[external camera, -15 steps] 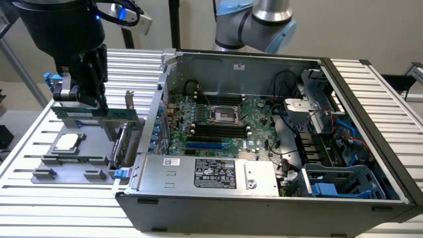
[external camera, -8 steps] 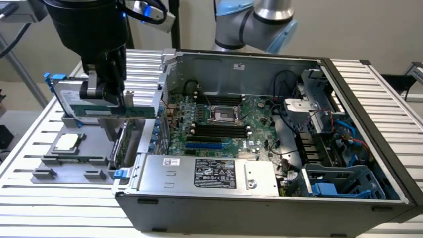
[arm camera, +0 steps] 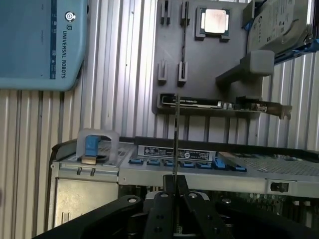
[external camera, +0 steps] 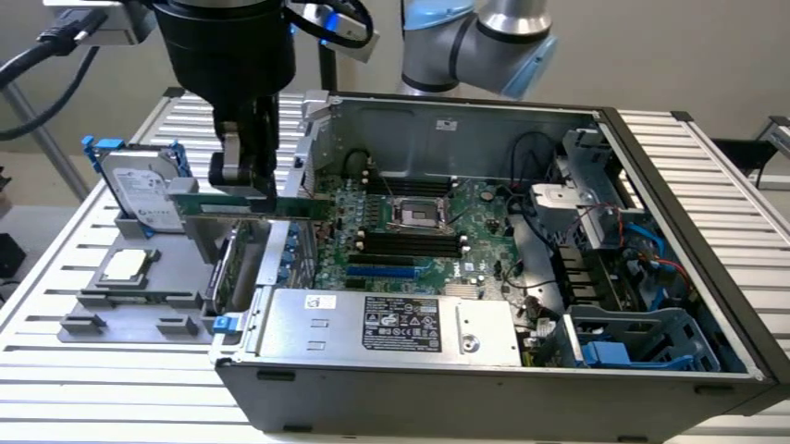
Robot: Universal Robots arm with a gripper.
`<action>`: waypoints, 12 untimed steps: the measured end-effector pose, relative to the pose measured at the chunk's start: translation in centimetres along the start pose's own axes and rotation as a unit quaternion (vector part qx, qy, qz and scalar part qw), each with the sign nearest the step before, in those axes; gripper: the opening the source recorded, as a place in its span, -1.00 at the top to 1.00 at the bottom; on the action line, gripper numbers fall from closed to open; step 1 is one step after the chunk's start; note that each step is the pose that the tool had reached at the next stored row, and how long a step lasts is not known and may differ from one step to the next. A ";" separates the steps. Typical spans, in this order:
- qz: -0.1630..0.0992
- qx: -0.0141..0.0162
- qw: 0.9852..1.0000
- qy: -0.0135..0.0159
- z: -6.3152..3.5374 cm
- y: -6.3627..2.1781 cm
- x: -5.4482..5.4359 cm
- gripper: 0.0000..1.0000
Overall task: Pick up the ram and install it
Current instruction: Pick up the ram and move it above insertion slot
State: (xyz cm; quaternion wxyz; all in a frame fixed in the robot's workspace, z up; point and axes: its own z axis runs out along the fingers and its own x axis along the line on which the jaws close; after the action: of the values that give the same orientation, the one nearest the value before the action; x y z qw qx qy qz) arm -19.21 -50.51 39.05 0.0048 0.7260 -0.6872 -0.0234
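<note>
Between my fingers: the ram (arm camera: 175, 134), pinched flat on both faces, clear of any rest.
Claw (arm camera: 175, 196): closed down on the ram, gripping it near the middle of its length.
Ram's place: in the air above the grey fixture (arm camera: 199, 74), just beside the wall of the computer case (external camera: 494, 388) on the exterior view's left.
Handling: I judge it light and stiff, but thin and fragile. It should resist bending along its length yet suffer from any twist or sideways knock.
Hold: best by the bare board along the upper edge, off the chips and the contact edge, which is roughly where I have it.
Under the ram: the expansion card (arm camera: 199, 103) lying in the fixture, with the processor (arm camera: 215, 21) and the hard drive (arm camera: 279, 25) beyond it.
Further off: the motherboard (external camera: 370, 208) inside the open case, its memory slots (external camera: 395, 242) dark and parallel.
Wrist view adds: the ram edge-on, a thin straight line, so I can judge it is not tilted in my grip.
Exterior view adds: the ram's long green face, and the slots.
</note>
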 end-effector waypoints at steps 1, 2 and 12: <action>0.000 0.000 1.000 -0.001 -0.01 -0.45 0.0 0.73; 0.000 -0.001 1.000 -0.001 -0.04 -0.92 0.0 0.73; 0.000 -0.003 1.000 -0.005 -0.22 -5.42 0.2 0.73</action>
State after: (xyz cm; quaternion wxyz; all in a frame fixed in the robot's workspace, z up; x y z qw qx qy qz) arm -13.79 -50.42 39.05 0.0035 0.7260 -0.6871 -0.0292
